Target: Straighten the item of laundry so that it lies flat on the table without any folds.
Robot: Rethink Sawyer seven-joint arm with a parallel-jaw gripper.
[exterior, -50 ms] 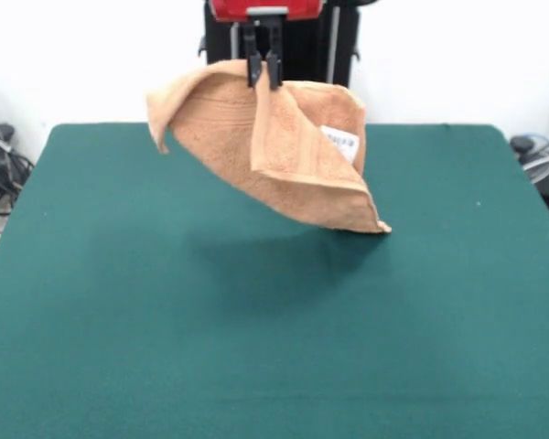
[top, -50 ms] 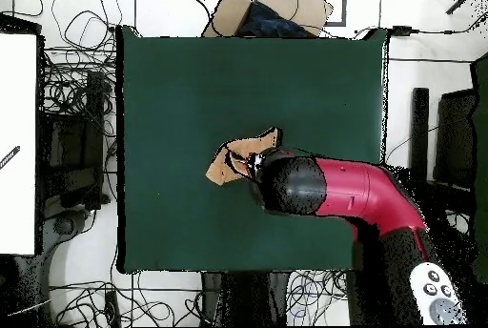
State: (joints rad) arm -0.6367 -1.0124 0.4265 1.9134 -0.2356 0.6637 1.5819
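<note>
We're mid-lift: the end effector [exterior, -50 ms: 263,71] is pinched on the towel's [exterior, -50 ms: 274,155] top edge, holding it over the middle of the table [exterior, -50 ms: 165,347]. It hangs folded, long axis slanting down to the right, that corner about touching. Next we'd probably drag and lower it to spread.

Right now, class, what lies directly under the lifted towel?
Under the towel, held up by the end effector, lies bare green table with the towel's shadow. One corner seems to touch the table; anything behind the hanging cloth is hidden.
</note>
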